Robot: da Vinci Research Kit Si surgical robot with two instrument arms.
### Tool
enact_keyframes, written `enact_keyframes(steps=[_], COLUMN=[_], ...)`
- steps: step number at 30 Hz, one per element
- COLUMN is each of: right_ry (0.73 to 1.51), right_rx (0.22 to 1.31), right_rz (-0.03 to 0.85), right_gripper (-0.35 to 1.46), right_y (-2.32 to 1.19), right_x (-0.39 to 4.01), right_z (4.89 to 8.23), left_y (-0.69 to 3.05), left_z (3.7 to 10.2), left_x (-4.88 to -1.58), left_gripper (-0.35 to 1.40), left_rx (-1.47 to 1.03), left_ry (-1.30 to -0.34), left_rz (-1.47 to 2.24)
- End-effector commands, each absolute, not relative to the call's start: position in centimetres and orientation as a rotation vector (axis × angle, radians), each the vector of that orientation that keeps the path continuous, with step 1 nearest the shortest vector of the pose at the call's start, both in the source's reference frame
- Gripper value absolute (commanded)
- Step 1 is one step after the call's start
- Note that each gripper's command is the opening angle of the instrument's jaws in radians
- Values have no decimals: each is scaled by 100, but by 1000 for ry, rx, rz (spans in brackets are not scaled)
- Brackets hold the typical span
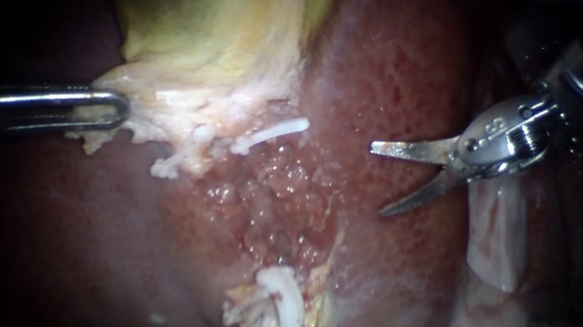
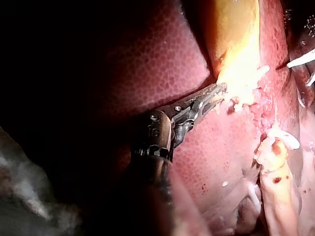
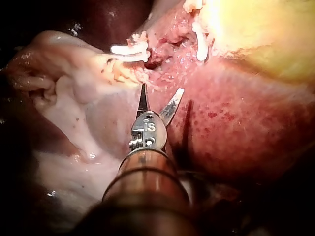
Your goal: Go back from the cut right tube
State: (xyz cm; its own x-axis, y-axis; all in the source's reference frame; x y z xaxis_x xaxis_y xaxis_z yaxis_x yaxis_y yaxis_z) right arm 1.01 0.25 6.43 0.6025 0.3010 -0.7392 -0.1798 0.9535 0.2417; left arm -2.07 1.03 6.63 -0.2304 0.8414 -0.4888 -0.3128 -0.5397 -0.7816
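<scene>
A cut tube shows as two white stumps: the upper stump [image 1: 271, 133] lies under the gallbladder [image 1: 229, 17], the lower stump [image 1: 284, 309] sits in pale fat below a raw red bed. My right instrument [image 1: 378, 179] has two thin blades standing open over the liver [image 1: 386, 70], to the right of the raw bed and clear of both stumps. In the right wrist view its open blades [image 3: 162, 89] stop short of the stumps [image 3: 129, 50]. My left instrument [image 1: 107, 107] is shut on the pale tissue at the gallbladder's lower edge, as the left wrist view also shows [image 2: 216, 92].
Pale membrane [image 1: 498, 232] lies under the right instrument's wrist. Frayed white tissue [image 1: 174, 162] hangs from the gallbladder's edge. Dark liver surface [image 1: 70, 245] fills the lower left. A right blade tip [image 2: 300, 60] shows beyond the gallbladder in the left wrist view.
</scene>
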Motion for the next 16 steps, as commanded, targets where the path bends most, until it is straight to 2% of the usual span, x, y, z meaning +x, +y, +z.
enact_keyframes(steps=[1,7,16], right_ry=[883,884,896], right_rx=[150,150,170], right_rz=[279,273,260], right_gripper=[145,145,145], right_y=[25,26,29], right_x=[100,97,96], right_z=[642,639,634], left_y=[101,95,95], left_z=[668,684,684], left_x=[-210,-223,-222], left_gripper=[-35,-35,-35], left_rx=[-1215,-1216,-1216], left_ry=[-699,-706,-707], left_rz=[1873,1892,1892])
